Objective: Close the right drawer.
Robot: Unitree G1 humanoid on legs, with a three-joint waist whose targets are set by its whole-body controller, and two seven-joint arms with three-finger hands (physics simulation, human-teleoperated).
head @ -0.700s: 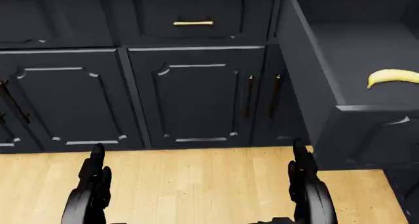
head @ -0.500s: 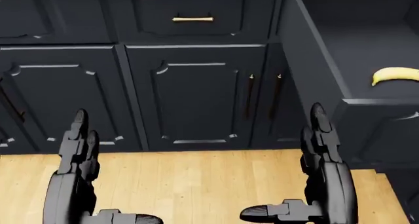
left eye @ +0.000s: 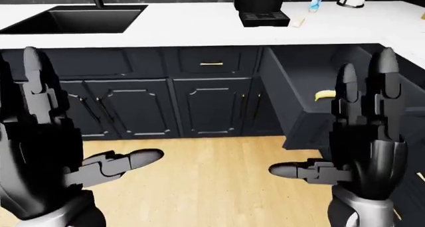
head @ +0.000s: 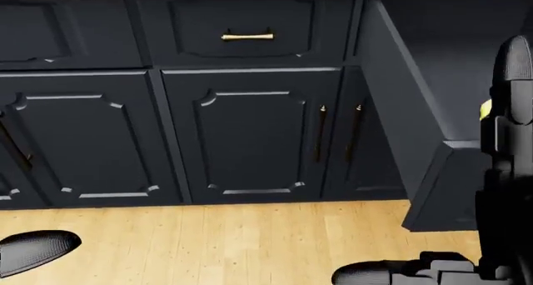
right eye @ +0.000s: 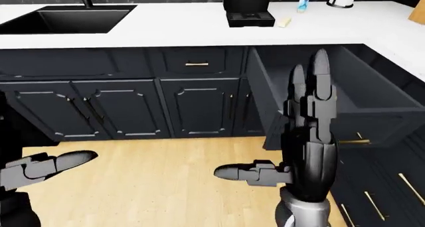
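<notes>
**Hands raised, drawer standing open, nothing touched yet**

Right drawer point(right eye: 372, 100), dark navy with a brass bar handle on its front panel, stood pulled well out from the cabinet run, at the right of both eye views. It sat under the white surface point(left eye: 199, 25), at the corner where the cabinets turn. A yellow banana point(left eye: 325, 94) lay inside on the drawer floor, near the front panel; loose as it looked, a hard shove would likely slide it.

Right hand point(right eye: 309, 137), black, three-fingered, was held upright with fingers straight and thumb out sideways: released, grasping nothing. It hung in the air between camera and drawer, apart from the panel as far as could be told. The upright, palm-inward pose read as readiness to push rather than to grip, which suits a closing move.

Left hand point(left eye: 40, 142) was likewise spread and empty, at the left of the left-eye view over the pale wooden floor point(left eye: 199, 177). Probably idle, held up for balance or symmetry.

Neighbouring small navy drawer with a gold handle point(head: 247, 36) was shut flush, showing where the open one should end up.

Judged stage: approach. Next move would need the right palm placed on the front panel, then a steady push toward the cabinet.
</notes>
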